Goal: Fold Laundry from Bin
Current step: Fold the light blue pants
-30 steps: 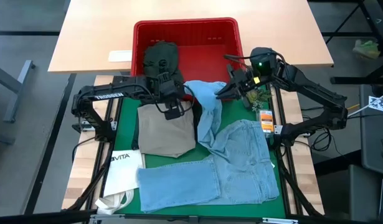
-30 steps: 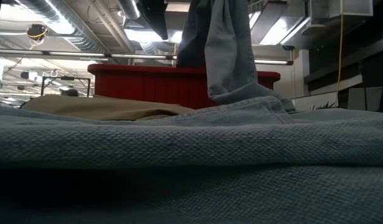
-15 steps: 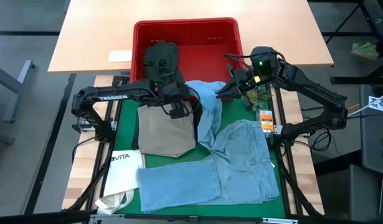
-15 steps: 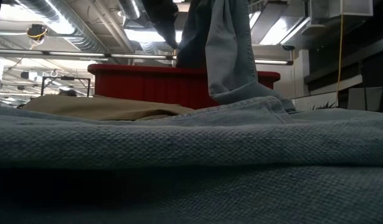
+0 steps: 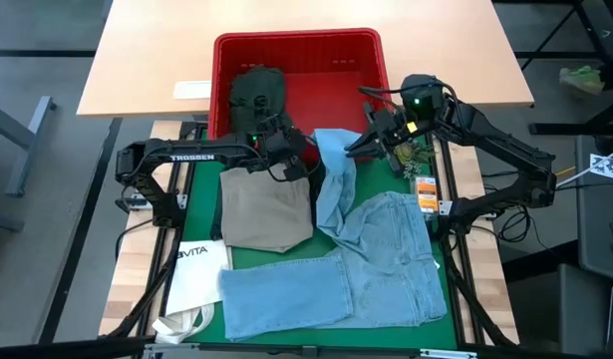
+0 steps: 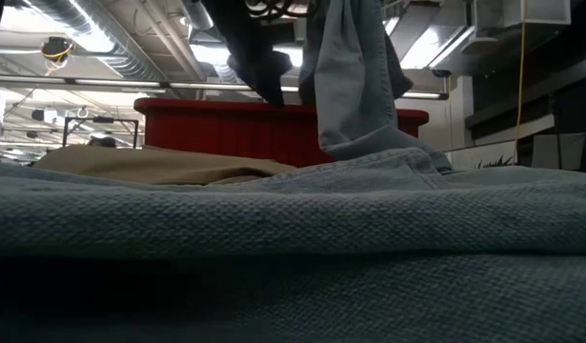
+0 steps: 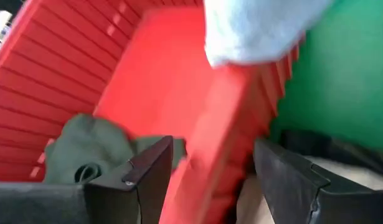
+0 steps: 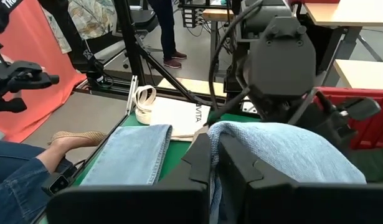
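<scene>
Right gripper [image 5: 354, 148] pinching leg of large light blue jeans [image 5: 334, 179], lifted beside red bin [image 5: 296, 50]. Left gripper [image 5: 291, 160] spread, empty, over bin's near rim. Dark green piece [image 5: 254, 95] inside bin.

Both arms are dark, built of tubular links with blocky joints. The left arm [image 5: 191, 155] carries white "TROSSEN" lettering along its forearm. The right arm [image 5: 485, 135] shows a small green light [image 5: 418, 100] just behind its gripper, with black cables looping beside that light.
</scene>
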Available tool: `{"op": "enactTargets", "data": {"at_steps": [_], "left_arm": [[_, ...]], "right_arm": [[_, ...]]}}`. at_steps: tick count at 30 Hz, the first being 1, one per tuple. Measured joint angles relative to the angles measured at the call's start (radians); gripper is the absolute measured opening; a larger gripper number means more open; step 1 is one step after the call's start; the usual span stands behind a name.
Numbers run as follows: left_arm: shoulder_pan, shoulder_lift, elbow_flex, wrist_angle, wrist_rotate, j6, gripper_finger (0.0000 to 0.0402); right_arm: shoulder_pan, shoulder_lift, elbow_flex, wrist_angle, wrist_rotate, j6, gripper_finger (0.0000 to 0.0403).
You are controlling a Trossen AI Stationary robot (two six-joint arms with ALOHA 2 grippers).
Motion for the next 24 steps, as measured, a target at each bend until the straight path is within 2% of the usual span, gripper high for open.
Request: {"op": "enactTargets", "data": {"at_steps": [8, 15, 24], "left_arm": [[0.010, 0.000, -0.014, 0.109, 0.066, 0.024, 0.0219], [0.000, 0.000, -0.014, 0.242, 0.213, 0.081, 0.0219], [0.006, 0.000, -0.014, 0.349, 0.221, 0.097, 0.0219]], "right_arm": [[0.000, 0.000, 0.000, 0.010, -0.001, -0.012, 0.0017], [0.000, 0.000, 0.000, 0.023, -0.006, -0.025, 0.0017], [0.000, 0.000, 0.000, 0.023, -0.026, -0.024, 0.0017]]}}
